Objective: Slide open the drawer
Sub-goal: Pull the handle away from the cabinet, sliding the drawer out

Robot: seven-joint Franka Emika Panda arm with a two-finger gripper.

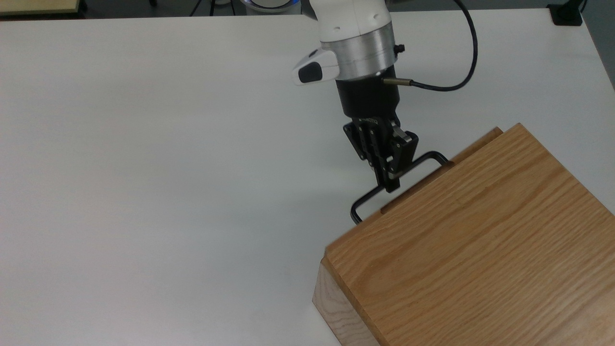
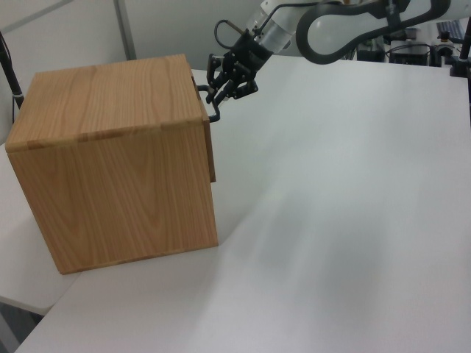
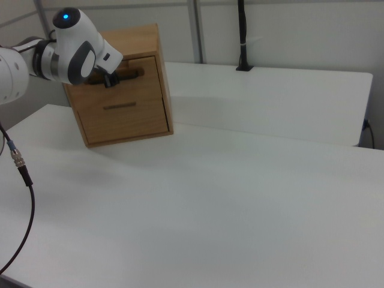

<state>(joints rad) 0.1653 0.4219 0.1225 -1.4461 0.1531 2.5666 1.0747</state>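
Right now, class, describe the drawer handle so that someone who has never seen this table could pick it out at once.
Find the big oak box on the white table. At the top of its front a drawer sticks out slightly. The handle is the thin black metal bar on that drawer front, the only dark, wiry thing against the wood, and the black gripper is shut on it.

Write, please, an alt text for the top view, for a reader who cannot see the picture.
A black two-finger gripper on a white and silver robot arm is shut on the thin black metal bar handle of a light oak wooden drawer, which stands slightly out of its larger oak-grain casing box. The box rests on a white table.
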